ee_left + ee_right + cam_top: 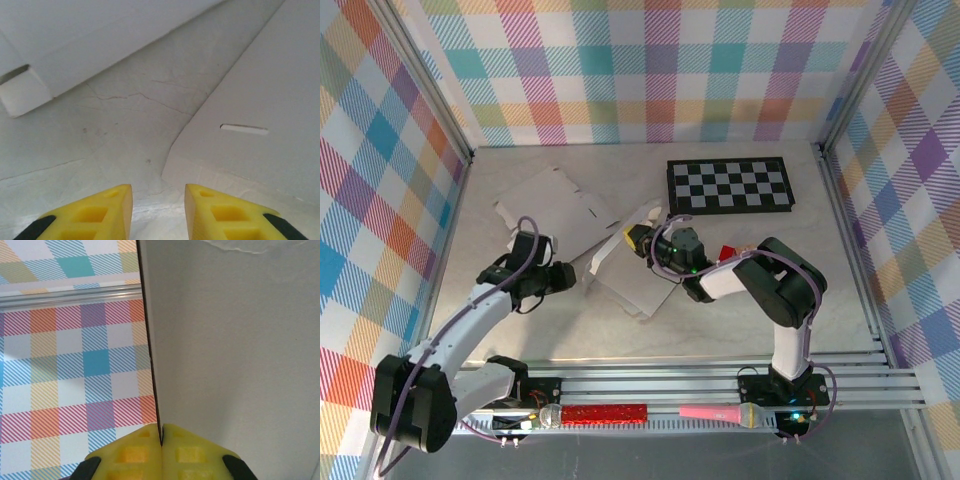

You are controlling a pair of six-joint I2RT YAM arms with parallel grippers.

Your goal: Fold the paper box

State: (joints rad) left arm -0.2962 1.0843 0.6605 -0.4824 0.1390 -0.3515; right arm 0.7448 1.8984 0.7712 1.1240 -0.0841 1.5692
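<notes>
Fingers of the left gripper stand apart at the bottom of the left wrist view, with nothing between them but bare table. The gripper is open and sits low at centre-left of the top view, just beside the box.

The box is a flat white blank spread over the middle of the table. One panel lies up-left of centre and another slants down through the centre. In the left wrist view, a panel with a tab lies at upper left and a panel with a narrow slot at right, with cracked table surface between them.

At the right end of the blank, the right gripper is clamped on a flap of the box. Its wrist view shows the yellow tips pressed together on the thin edge of a panel, whose white face spreads to the right.

A checkerboard lies flat at upper right, apart from the box. On the bottom rail lie a red microphone and, to its right, a pink microphone.
</notes>
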